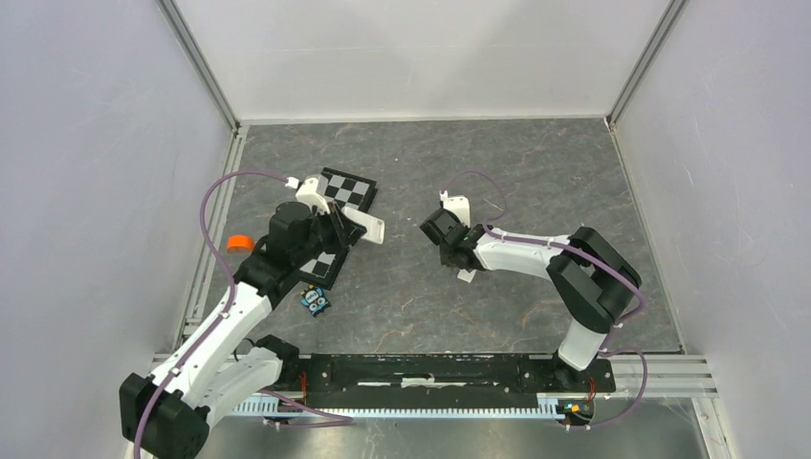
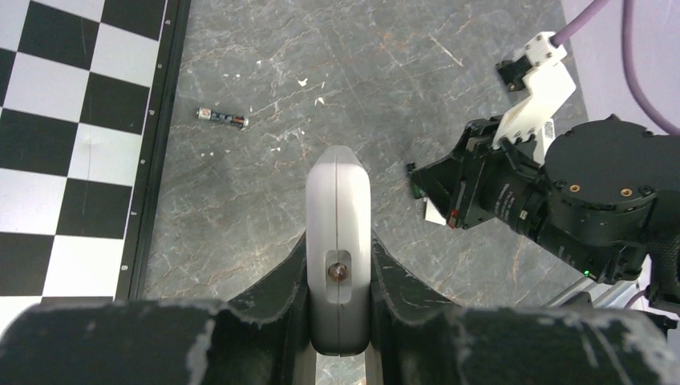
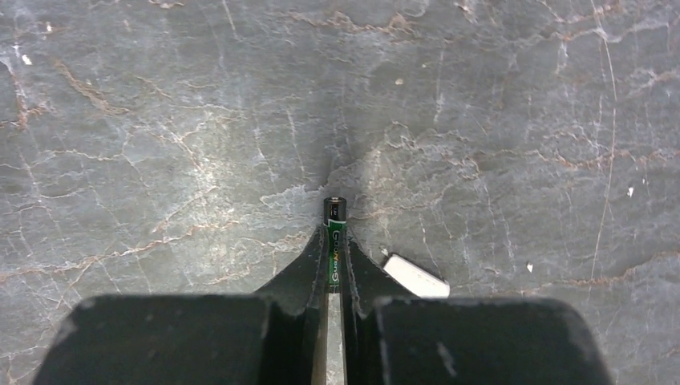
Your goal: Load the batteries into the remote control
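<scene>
My left gripper [image 2: 338, 245] is shut on the remote control [image 2: 338, 184], a slim white bar held on edge and pointing away from the wrist camera. In the top view the remote control [image 1: 361, 223] sticks out to the right of the left gripper [image 1: 337, 229]. The right gripper [image 3: 334, 234] is shut on one of the batteries [image 3: 334, 210], dark with a green label, its tip poking out past the fingertips just above the table. The other battery [image 2: 222, 119] lies loose on the table beside the checkered board. The right gripper [image 1: 442, 234] faces the left one across a short gap.
A black-and-white checkered board [image 1: 349, 191] lies behind the left gripper. A small white square piece [image 3: 415, 275] rests on the table by the right fingers. A small blue toy [image 1: 317, 301] and an orange roll [image 1: 239, 243] sit at the left.
</scene>
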Controlling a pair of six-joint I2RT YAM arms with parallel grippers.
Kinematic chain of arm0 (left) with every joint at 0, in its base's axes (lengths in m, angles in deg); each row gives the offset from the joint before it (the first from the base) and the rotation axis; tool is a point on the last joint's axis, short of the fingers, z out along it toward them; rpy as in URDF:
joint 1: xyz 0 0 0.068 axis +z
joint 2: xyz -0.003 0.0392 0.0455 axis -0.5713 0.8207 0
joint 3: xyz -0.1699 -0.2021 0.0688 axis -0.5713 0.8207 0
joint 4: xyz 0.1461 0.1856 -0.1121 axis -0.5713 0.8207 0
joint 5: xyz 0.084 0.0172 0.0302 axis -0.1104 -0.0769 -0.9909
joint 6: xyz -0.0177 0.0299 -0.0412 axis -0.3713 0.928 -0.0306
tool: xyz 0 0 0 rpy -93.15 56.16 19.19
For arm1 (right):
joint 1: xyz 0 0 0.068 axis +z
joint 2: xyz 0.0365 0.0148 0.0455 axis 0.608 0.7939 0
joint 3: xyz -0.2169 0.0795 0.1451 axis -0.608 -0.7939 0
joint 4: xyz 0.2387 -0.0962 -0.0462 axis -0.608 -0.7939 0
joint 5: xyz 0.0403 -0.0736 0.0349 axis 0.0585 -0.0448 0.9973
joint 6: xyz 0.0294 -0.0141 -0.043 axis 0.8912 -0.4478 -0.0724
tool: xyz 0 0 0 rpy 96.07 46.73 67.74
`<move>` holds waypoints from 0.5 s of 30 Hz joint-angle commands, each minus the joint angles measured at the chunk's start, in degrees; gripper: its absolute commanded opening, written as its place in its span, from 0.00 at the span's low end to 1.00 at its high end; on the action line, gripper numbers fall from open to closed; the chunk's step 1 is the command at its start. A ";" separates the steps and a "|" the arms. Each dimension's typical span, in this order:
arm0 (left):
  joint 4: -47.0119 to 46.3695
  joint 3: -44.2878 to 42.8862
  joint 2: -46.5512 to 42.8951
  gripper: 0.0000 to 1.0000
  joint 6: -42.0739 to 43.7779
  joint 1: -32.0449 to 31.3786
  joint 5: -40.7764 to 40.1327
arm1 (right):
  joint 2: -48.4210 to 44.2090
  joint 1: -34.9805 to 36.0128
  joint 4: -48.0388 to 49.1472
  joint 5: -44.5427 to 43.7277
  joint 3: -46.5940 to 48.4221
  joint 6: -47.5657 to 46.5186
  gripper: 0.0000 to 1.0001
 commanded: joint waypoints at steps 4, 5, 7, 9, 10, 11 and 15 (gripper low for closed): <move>-9.49 0.60 -0.31 0.02 -1.58 0.10 1.75 | 5.25 -0.76 -1.65 6.15 2.51 -4.18 0.19; -9.51 1.08 -0.32 0.02 -1.67 0.08 1.86 | 5.96 -0.90 -2.90 6.03 3.16 -4.14 0.23; -9.65 2.11 -0.34 0.02 -1.82 0.09 2.10 | 7.31 -1.20 -5.33 6.32 4.54 -4.51 0.31; -9.78 3.08 -0.75 0.02 -1.94 0.05 2.32 | 8.29 -1.50 -6.84 7.03 4.67 -5.05 0.34; -9.78 3.41 -0.97 0.02 -2.02 0.12 2.24 | 8.82 -1.71 -7.22 7.37 4.61 -5.26 0.34; -9.82 3.66 -1.29 0.02 -2.11 0.09 2.01 | 9.25 -1.79 -7.42 7.63 4.52 -5.62 0.33; -10.00 4.25 -2.55 0.02 -2.08 0.11 1.08 | 10.05 -1.91 -8.35 8.15 4.88 -6.46 0.16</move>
